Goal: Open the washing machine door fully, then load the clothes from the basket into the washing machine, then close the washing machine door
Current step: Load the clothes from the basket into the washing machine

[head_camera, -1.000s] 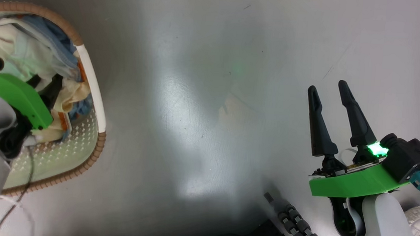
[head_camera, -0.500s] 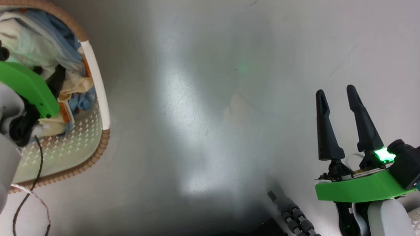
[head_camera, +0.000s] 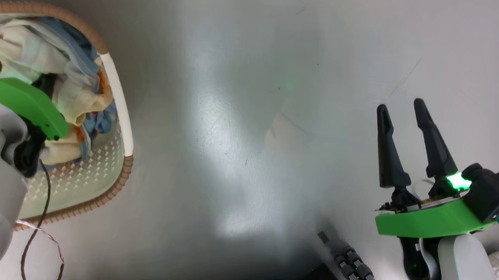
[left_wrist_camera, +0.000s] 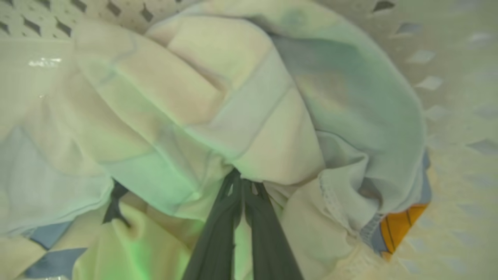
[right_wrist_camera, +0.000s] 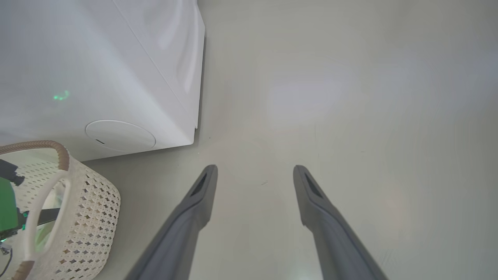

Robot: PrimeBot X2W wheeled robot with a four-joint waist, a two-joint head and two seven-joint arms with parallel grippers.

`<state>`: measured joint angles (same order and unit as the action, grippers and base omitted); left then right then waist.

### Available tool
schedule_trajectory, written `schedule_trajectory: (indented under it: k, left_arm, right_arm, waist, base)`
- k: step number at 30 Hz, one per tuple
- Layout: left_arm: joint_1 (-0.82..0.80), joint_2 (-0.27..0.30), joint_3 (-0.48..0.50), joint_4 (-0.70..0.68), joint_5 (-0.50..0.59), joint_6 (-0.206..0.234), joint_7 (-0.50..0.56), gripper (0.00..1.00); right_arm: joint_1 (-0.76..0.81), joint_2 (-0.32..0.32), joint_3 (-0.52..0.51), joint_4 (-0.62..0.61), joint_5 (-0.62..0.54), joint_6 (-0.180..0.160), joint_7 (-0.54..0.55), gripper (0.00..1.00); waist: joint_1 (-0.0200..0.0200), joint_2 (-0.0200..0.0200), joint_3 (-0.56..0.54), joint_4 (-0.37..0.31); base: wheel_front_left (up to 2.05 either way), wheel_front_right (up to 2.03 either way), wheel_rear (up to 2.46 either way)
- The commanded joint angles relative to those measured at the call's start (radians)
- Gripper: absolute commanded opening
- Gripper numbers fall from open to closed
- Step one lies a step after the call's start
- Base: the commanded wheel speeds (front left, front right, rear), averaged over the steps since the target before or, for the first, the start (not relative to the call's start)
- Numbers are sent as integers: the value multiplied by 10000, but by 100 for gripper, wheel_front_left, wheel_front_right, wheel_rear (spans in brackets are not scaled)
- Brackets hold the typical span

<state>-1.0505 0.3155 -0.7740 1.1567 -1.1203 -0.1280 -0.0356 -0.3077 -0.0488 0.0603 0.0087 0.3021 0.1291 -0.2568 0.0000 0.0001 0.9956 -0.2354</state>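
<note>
Cream and pale-blue clothes [head_camera: 29, 49] lie in the basket [head_camera: 119, 99] at nine o'clock of the head view, the left pincer [left_wrist_camera: 242, 187] clenched on a fold of them. Grey floor [head_camera: 241, 126] spreads through the middle. At four o'clock the right pincer [head_camera: 401, 104] hangs released, fingers apart, over the floor.

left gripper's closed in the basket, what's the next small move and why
Probably lift the left gripper straight up: it is shut on a fold of the clothes inside the basket, so raising it should draw them out.
</note>
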Motion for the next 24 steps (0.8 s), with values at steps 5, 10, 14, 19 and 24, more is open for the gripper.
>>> schedule_trajectory:
  k: [5, 10, 14, 19, 24]
  left_arm:
    - [591, 451, 66, -148, 18, -25, -1003, 0]
    - [1010, 445, 23, -386, 76, -26, -1956, 0]
    - [1337, 402, 183, -704, 189, -26, -2233, 0]
    - [1651, 522, 1098, -1498, 832, -26, -2256, 0]
    - [2645, 356, 2682, -2747, 2235, 55, -2259, 0]
  right_arm:
    - [88, -14, 181, -69, -97, 16, -49, 100]
    - [14, -14, 100, 8, -270, 16, -49, 100]
    - [-2, -14, 46, 73, -377, 16, -49, 100]
    - [8, -14, -1, 173, -515, 16, -49, 100]
    - [85, -14, -88, 321, -676, 16, -49, 100]
  waist:
    - [0, -1, -481, 153]
    - [0, -1, -1084, 383]
    - [0, -1, -1591, 614]
    - [0, -1, -2098, 888]
    - [0, -1, -2804, 1182]
  base:
    - [0, 0, 0]
    - [0, 0, 0]
    - [0, 0, 0]
    - [0, 0, 0]
    - [0, 0, 0]
